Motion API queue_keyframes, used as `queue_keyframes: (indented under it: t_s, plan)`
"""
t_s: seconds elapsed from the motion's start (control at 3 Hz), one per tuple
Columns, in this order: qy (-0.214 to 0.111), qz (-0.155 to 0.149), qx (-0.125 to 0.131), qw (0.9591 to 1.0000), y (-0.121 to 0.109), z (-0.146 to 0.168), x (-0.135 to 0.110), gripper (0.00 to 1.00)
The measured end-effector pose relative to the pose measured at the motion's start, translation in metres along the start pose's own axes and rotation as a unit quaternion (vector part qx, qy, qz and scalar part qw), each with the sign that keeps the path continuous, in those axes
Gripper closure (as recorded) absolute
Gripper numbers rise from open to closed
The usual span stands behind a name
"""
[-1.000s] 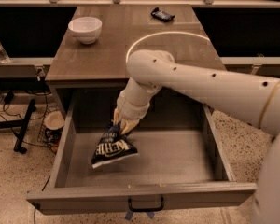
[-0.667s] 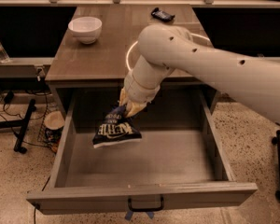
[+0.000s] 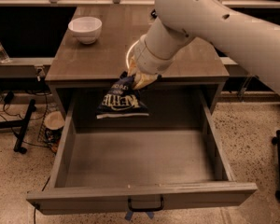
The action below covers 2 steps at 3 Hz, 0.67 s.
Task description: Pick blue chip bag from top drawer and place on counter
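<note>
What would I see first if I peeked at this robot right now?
The big white robot arm reaching in from the upper right grabs your eye first, its hand at the counter front edge, shut on the top of the blue chip bag. The bag dangles in the air over the back of the top drawer, which is pulled wide open. A white bowl sits near the counter's far left corner.

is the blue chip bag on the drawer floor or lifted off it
Lifted. The blue chip bag hangs by its top from the gripper, clear of the top drawer floor, not yet on the counter.
</note>
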State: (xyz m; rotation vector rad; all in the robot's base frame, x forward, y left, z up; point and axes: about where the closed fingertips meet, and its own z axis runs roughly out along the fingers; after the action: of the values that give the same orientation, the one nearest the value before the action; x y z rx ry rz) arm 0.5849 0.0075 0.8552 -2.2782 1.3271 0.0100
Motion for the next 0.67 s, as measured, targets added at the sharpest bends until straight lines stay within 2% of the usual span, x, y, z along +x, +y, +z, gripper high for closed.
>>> queue_keyframes:
  t_s: [0.33,0.67]
  plan:
    - [0.049,-0.012,0.051,0.9974,-0.047,-0.050,0.034,1.00]
    - [0.087,-0.025,0.095,0.9914,-0.093,-0.094,0.061,1.00]
